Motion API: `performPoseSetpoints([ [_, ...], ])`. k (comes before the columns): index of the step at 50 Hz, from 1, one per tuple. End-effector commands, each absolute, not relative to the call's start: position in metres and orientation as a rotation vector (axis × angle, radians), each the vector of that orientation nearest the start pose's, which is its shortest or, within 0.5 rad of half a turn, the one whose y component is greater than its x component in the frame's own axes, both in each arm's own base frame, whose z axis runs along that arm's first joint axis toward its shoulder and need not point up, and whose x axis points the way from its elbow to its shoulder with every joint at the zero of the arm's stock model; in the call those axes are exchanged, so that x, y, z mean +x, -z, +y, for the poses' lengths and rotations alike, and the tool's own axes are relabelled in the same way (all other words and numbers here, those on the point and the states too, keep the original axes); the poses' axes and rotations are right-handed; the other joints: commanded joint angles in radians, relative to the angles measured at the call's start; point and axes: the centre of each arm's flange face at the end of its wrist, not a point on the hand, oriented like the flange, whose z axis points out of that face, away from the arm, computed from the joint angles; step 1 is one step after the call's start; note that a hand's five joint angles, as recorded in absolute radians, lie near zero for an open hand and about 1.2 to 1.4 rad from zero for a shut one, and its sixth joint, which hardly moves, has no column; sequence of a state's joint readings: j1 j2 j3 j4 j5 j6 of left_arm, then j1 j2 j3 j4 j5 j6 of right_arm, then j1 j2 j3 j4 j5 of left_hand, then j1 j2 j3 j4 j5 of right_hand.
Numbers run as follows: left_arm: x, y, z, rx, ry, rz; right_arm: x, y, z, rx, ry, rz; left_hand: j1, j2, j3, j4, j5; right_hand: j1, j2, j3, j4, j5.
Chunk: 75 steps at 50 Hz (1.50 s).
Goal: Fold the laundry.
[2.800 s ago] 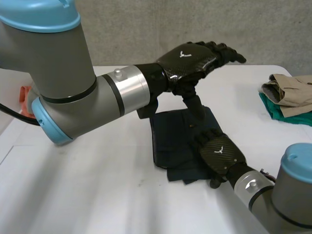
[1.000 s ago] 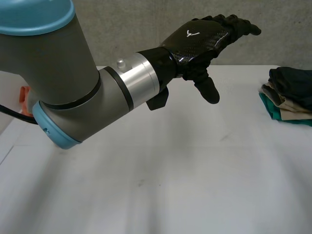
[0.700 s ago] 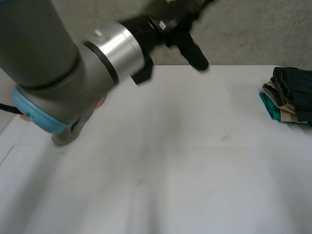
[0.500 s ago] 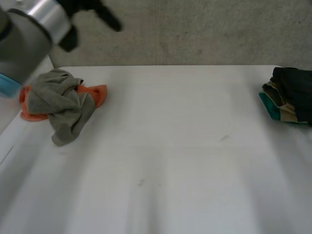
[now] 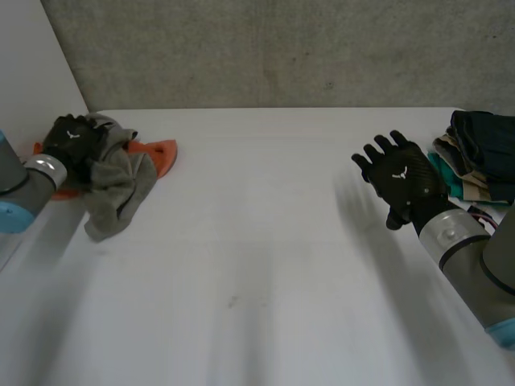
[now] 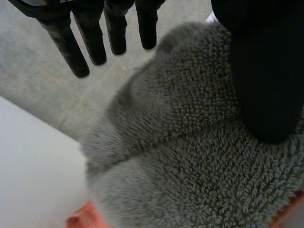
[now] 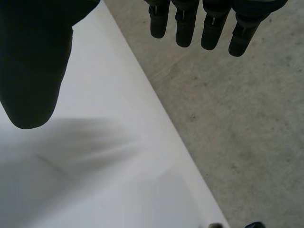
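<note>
Plainly the next piece is being fetched. The left hand (image 5: pixel 71 138) is over the crumpled grey towel (image 5: pixel 117 193) at the counter's (image 5: pixel 265 265) left edge, near the far corner. Its fingers are straight and spread and its thumb lies close over the terry, with nothing gripped yet. An orange cloth (image 5: pixel 159 151) lies under and beside the towel. The right hand (image 5: pixel 401 178) hangs relaxed and empty above the counter near the right edge, just beside the folded stack (image 5: pixel 481 157).

To do this step well, the left hand should probably close on the towel alone, pinching a high fold clear of the orange cloth. It could then draw the towel to the bare middle, where the right hand can take an opposite edge and spread it flat before any fold.
</note>
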<state>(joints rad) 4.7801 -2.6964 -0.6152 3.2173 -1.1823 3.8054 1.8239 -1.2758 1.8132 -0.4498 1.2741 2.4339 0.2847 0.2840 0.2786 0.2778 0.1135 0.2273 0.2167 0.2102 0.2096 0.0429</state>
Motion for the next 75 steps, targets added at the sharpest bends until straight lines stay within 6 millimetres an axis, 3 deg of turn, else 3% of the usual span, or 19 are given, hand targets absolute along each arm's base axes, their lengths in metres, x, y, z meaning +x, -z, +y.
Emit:
performPoseSetpoints([
  [1, -0.143, -0.118, -0.531, 1.014, 2.064, 1.829, 0.233, -0.173, -0.278, -1.378, 2.139, 1.983, 1.111, 1.112, 1.117, 1.118, 1.108, -0.053, -0.042, -0.036, -0.035, -0.043],
  [5, -0.169, -0.138, -0.522, 0.963, 2.097, 1.804, 0.232, -0.17, -0.275, -1.379, 2.122, 1.994, 1.112, 1.112, 1.118, 1.118, 1.108, -0.053, -0.042, -0.036, -0.035, -0.043],
  [6, -0.183, -0.175, -0.513, 0.917, 2.149, 1.756, 0.232, -0.169, -0.274, -1.38, 2.116, 1.998, 1.112, 1.112, 1.118, 1.118, 1.108, -0.053, -0.042, -0.036, -0.035, -0.043],
  [9, -0.195, -0.225, -0.495, 0.838, 2.234, 1.712, 0.231, -0.17, -0.274, -1.377, 2.122, 1.999, 1.112, 1.112, 1.118, 1.118, 1.108, -0.053, -0.042, -0.036, -0.035, -0.043],
  [13, -0.216, -0.288, -0.453, 0.762, 2.429, 1.704, 0.231, -0.174, -0.275, -1.366, 2.142, 2.002, 1.112, 1.112, 1.118, 1.118, 1.108, -0.053, -0.042, -0.036, -0.035, -0.043],
  [17, -0.252, -0.356, -0.381, 0.715, 2.716, 1.74, 0.229, -0.178, -0.278, -1.339, 2.172, 2.024, 1.112, 1.112, 1.118, 1.118, 1.108, -0.053, -0.042, -0.036, -0.035, -0.043],
  [20, -0.265, -0.368, -0.351, 0.713, 2.804, 1.802, 0.227, -0.187, -0.279, -1.312, 2.217, 2.034, 1.112, 1.112, 1.118, 1.118, 1.108, -0.053, -0.042, -0.036, -0.035, -0.043],
  [27, -0.318, -0.321, -0.291, 0.873, 2.67, 2.198, 0.221, -0.208, -0.281, -1.169, 2.301, 2.067, 1.112, 1.112, 1.118, 1.118, 1.108, -0.053, -0.042, -0.036, -0.035, -0.043],
  [32, -0.364, -0.216, -0.26, 0.96, 2.205, 2.556, 0.216, -0.211, -0.282, -1.085, 2.248, 2.129, 1.112, 1.112, 1.118, 1.118, 1.108, -0.053, -0.042, -0.036, -0.035, -0.043],
  [35, -0.373, -0.187, -0.254, 0.953, 2.075, 2.607, 0.213, -0.209, -0.281, -1.038, 2.178, 2.177, 1.112, 1.112, 1.118, 1.118, 1.108, -0.053, -0.042, -0.036, -0.035, -0.043],
  [36, -0.373, -0.176, -0.256, 0.935, 2.02, 2.622, 0.212, -0.208, -0.28, -1.029, 2.156, 2.19, 0.772, 0.773, 0.778, 0.779, 0.769, -0.053, -0.042, -0.036, -0.035, -0.043],
  [38, -0.375, -0.169, -0.253, 0.948, 1.991, 2.627, 0.213, -0.207, -0.278, -1.014, 2.114, 2.211, 0.19, 0.191, 0.196, 0.197, 0.187, -0.053, -0.042, -0.036, -0.035, -0.043],
  [40, -0.376, -0.172, -0.249, 0.974, 1.998, 2.627, 0.212, -0.205, -0.274, -1.008, 2.055, 2.244, -0.099, -0.099, -0.093, -0.092, -0.103, -0.053, -0.042, -0.036, -0.035, -0.043],
  [47, -0.367, -0.231, -0.238, 1.053, 2.197, 2.57, 0.212, -0.2, -0.263, -1.02, 1.904, 2.326, -0.089, -0.088, -0.083, -0.082, -0.092, -0.053, -0.042, -0.036, -0.035, -0.043],
  [52, -0.327, -0.256, -0.28, 0.973, 2.263, 2.474, 0.227, -0.2, -0.246, -0.955, 1.807, 2.301, -0.077, -0.076, -0.071, -0.07, -0.081, -0.053, -0.042, -0.036, -0.035, -0.043],
  [57, -0.31, -0.245, -0.31, 1.11, 2.217, 2.369, 0.25, -0.206, -0.229, -0.874, 1.745, 2.213, -0.065, -0.065, -0.059, -0.058, -0.069, -0.053, -0.042, -0.036, -0.035, -0.043],
  [64, -0.31, -0.2, -0.35, 1.531, 2.141, 2.163, 0.284, -0.197, -0.206, -0.932, 1.66, 2.123, -0.065, -0.065, -0.059, -0.058, -0.069, -0.053, -0.042, -0.036, -0.035, -0.043],
  [67, -0.316, -0.18, -0.361, 1.62, 2.132, 2.128, 0.309, -0.182, -0.196, -0.999, 1.625, 2.087, -0.065, -0.065, -0.059, -0.058, -0.069, -0.053, -0.042, -0.036, -0.035, -0.043],
  [75, -0.33, -0.136, -0.379, 1.661, 2.114, 2.122, 0.327, -0.144, -0.202, -0.999, 1.641, 2.166, -0.033, -0.033, -0.027, -0.026, -0.037, 0.153, 0.164, 0.17, 0.171, 0.163],
])
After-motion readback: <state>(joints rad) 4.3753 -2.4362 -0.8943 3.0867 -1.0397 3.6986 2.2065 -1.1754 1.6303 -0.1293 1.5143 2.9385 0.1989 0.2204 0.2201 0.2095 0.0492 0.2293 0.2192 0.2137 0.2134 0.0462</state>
